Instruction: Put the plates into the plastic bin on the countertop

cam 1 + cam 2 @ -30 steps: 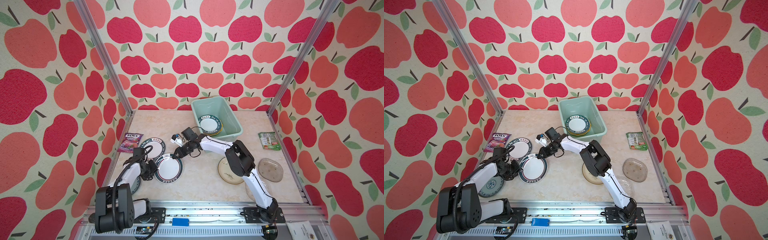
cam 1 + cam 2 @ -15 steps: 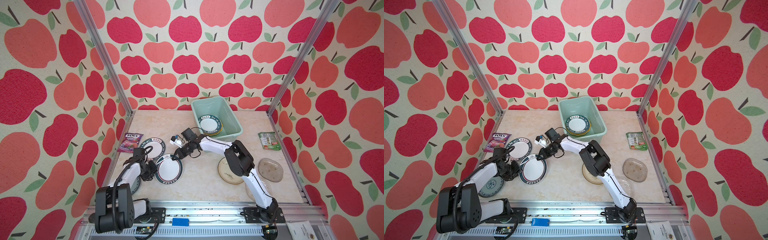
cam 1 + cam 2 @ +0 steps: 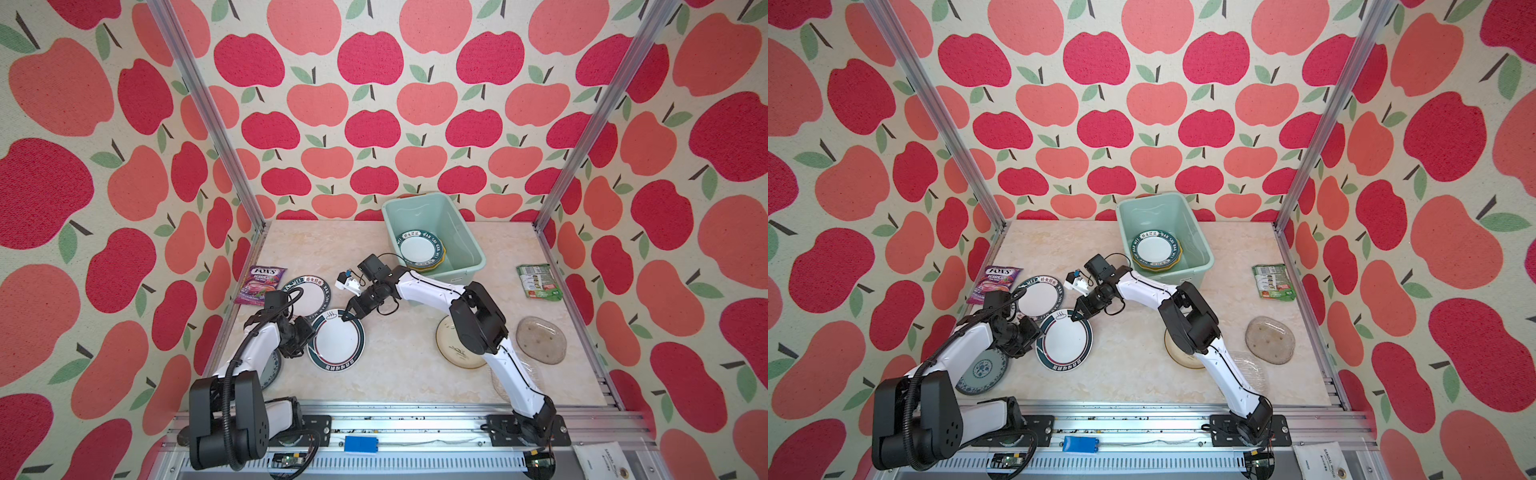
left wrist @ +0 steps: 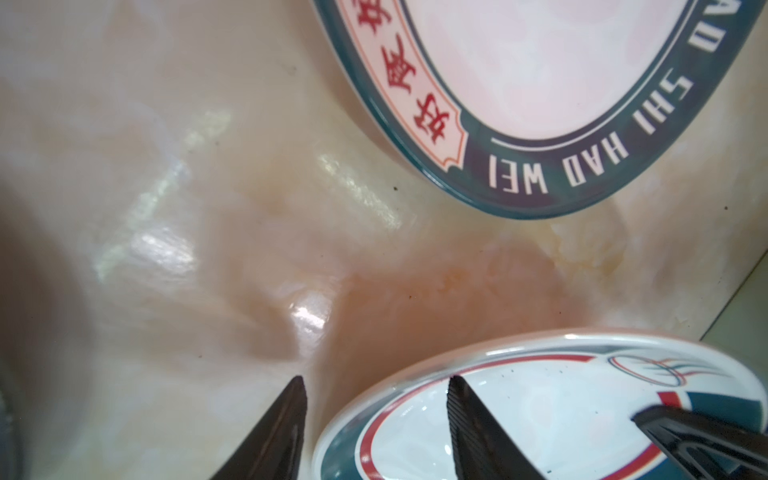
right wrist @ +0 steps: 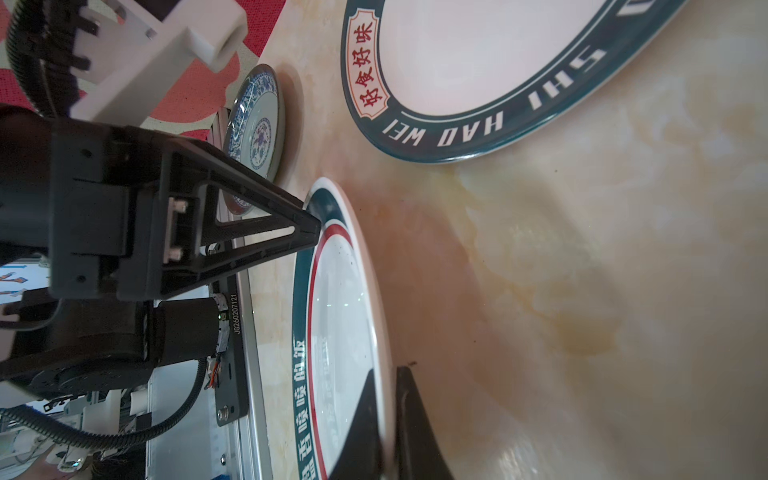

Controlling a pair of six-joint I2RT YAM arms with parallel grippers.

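The one in play is the white plate (image 3: 337, 340) with the dark green rim and red ring, on the worktop (image 3: 399, 374) left of centre, just beside a lettered-rim plate (image 3: 309, 291) lying behind it. The right hand (image 3: 345, 319) reaches across the middle and is pinched tight on its far rim. The right wrist view shows one finger (image 5: 357, 440) on the face and the other outside the edge. The left hand (image 3: 308, 337) is at the plate's left rim with its jaws apart, one fingertip (image 4: 467, 424) over the face and the other over bare worktop, so it's gripping nothing. Can't tell if the plate is flat or tipped up a bit.

The plastic bin (image 3: 457, 232) sits at the back, right of centre, and inside it another lettered plate (image 3: 417, 249) lies on a yellow plate (image 3: 440, 261). Front left there's a blue-patterned plate (image 3: 982, 370), partly under the left arm. Over on the right, the cream plate (image 3: 451, 349) is half hidden by the right arm, with a clear glass plate (image 3: 540, 340) next to it and a second clear one (image 3: 1252, 368) nearer the front. There's a purple packet (image 3: 259, 284) by the left wall and a green packet (image 3: 538, 282) by the right wall.
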